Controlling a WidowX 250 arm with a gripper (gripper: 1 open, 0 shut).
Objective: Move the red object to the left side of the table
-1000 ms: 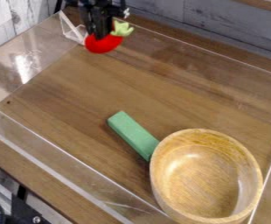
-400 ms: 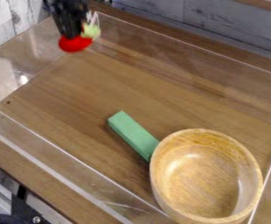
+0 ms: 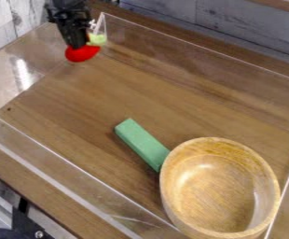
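Where the table (image 3: 172, 92) runs out to its far-left corner, the small things sit close to the low clear walls; judged largest first, the wooden bowl (image 3: 219, 187) comes next, near right, then the green block (image 3: 142, 144) just beside it, well apart from the action. Smaller again: the gripper (image 3: 76, 40), dark, upright, at the far left. Smallest, the red object (image 3: 81, 53), directly beneath the fingertips, apparently pinched between them, though the contact is blurred; pale green leafy tip to its right. Whether it touches the wood cannot be told.

Risks, as judged: a round toy held near its top could twist or slip if the grip is shallow. Let go above the surface, it might roll back toward the middle. Carried farther left, it or the fingers could knock the clear wall.
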